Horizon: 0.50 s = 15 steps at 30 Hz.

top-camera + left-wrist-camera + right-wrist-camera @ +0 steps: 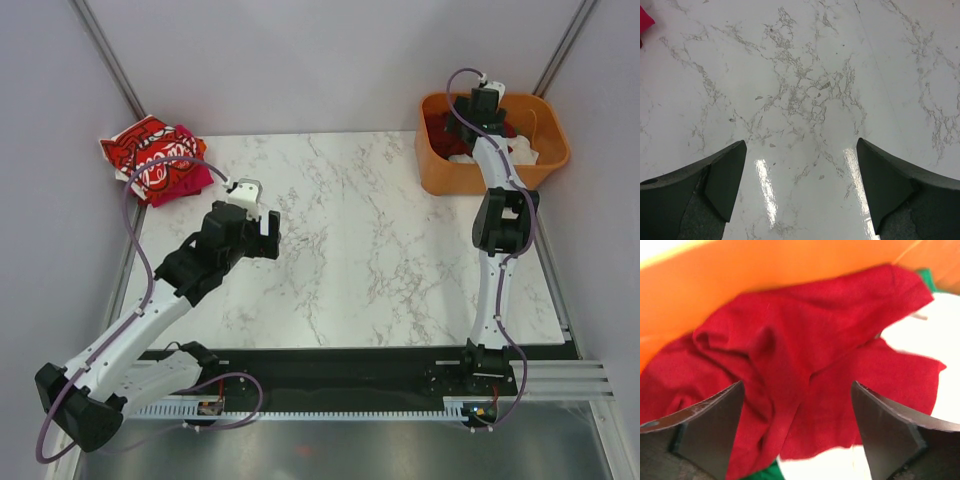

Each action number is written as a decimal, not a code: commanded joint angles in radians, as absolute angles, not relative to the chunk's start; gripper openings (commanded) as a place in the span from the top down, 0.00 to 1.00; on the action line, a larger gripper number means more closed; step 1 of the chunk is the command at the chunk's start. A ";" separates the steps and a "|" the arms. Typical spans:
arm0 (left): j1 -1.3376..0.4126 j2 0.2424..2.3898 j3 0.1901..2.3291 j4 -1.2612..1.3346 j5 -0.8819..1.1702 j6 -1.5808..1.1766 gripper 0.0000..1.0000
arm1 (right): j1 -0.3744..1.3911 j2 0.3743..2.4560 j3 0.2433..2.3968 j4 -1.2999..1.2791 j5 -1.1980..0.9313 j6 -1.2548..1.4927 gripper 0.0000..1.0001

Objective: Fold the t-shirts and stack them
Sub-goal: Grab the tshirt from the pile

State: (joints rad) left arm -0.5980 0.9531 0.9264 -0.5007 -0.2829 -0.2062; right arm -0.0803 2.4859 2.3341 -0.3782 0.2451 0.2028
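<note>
Both jaws stand wide: left over marble table (805,75), right inside orange tub (740,270) above dark red t-shirt (805,340).

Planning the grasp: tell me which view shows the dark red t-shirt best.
Right wrist view: the dark red t-shirt fills it, crumpled, beneath the open right gripper. Top view shows only a partly hidden patch in the orange tub. Left wrist view shows none.

Pairs white tubular links with chunky black joints on the left arm (150,322) and the right arm (497,285) alike. Carries a thin purple cable (124,205) looping beside each. Wears a white camera block (244,190) at the left wrist. Ends in matte dark-grey, wedge-shaped jaws.
</note>
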 commanded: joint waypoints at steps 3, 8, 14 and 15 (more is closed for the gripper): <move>-0.601 0.965 0.928 -0.497 -0.325 -0.178 0.02 | -0.089 2.506 2.356 -0.163 0.259 0.179 0.10; -0.601 0.980 0.928 -0.497 -0.331 -0.175 0.02 | -0.106 2.504 2.309 -0.101 0.244 0.209 0.50; -0.601 0.980 0.931 -0.499 -0.322 -0.173 0.02 | -0.115 2.516 2.283 -0.112 0.215 0.227 0.53; -0.601 0.982 0.931 -0.499 -0.322 -0.173 0.02 | -0.117 2.517 2.281 -0.110 0.206 0.226 0.55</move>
State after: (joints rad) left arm -0.5980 0.9871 0.9260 -0.5018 -0.2993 -0.2054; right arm -0.1070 2.5034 2.2894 -0.1558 0.2329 0.2138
